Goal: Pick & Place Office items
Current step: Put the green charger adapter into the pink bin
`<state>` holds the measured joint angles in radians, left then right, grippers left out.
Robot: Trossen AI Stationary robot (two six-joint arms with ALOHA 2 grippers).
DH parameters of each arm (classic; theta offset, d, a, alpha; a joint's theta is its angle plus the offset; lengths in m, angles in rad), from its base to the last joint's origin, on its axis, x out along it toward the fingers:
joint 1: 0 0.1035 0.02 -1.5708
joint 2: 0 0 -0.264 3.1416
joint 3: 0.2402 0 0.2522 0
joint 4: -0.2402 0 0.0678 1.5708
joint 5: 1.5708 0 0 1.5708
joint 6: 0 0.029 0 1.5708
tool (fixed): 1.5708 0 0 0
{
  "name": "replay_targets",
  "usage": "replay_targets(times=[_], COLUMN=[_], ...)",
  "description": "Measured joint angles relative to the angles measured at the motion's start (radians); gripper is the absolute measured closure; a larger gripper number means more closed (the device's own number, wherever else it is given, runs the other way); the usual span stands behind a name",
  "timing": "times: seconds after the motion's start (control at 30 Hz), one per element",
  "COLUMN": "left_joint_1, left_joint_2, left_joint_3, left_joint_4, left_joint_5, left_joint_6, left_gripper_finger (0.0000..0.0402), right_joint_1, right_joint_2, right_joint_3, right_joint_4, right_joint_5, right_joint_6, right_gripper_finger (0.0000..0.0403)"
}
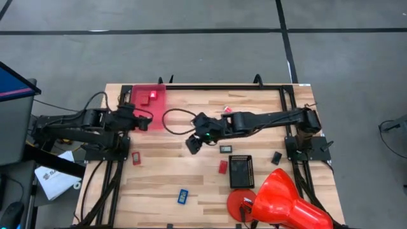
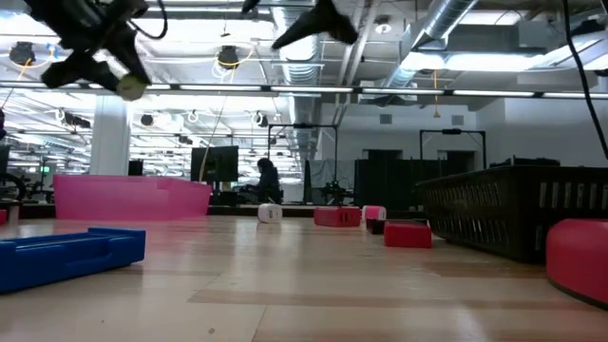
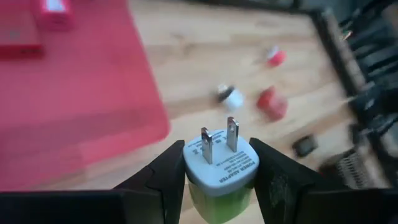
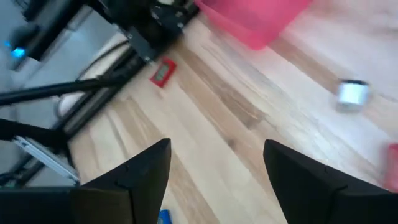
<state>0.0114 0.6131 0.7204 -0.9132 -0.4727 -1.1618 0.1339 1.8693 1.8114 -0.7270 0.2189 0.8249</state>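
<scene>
Two red blocks are held in the pink bin; beside it, a green-white plug adapter is pinched by the left gripper, while the right gripper is spread empty.

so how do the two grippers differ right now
The left gripper is shut on a green-white plug adapter, prongs facing the wrist camera; the right gripper is open and holds nothing. The left gripper sits at the edge of the pink bin; the right gripper is out over bare table mid-surface. Both have the same dark two-finger build.
</scene>
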Motion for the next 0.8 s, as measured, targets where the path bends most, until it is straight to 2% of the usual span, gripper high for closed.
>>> replay_targets(times=[0.1,0.2,0.3,0.37,0.53,0.7,0.8], left_joint_1=[-0.06,-0.096,-0.04,0.04,0.335,0.653,0.766], left_joint_2=[0.011,0.033,0.078,0.116,0.18,0.271,0.353], left_joint_3=[-0.038,-0.087,-0.103,-0.103,-0.066,-0.002,0.001], left_joint_4=[0.118,0.314,0.405,0.435,0.422,0.286,0.244], left_joint_5=[0.016,-0.081,-0.204,-0.206,-0.035,0.273,0.428], left_joint_6=[0.01,0.005,0.026,0.078,0.199,0.315,0.379], left_gripper_finger=[0.0257,0.0257,0.0257,0.0257,0.0257,0.0257,0.0257], right_joint_1=[0.029,0.059,0.088,0.105,0.134,0.163,0.189], right_joint_2=[-0.054,-0.117,-0.179,-0.215,-0.288,-0.325,-0.331], right_joint_3=[0.0,0.0,0.0,0.0,0.0,0.0,0.0], right_joint_4=[-0.087,-0.174,-0.248,-0.309,-0.426,-0.504,-0.547], right_joint_5=[0.076,0.17,0.258,0.306,0.369,0.416,0.44], right_joint_6=[0.014,0.055,0.103,0.136,0.217,0.29,0.327], right_gripper_finger=[0.0153,0.0152,0.0152,0.0152,0.0152,0.0152,0.0152])
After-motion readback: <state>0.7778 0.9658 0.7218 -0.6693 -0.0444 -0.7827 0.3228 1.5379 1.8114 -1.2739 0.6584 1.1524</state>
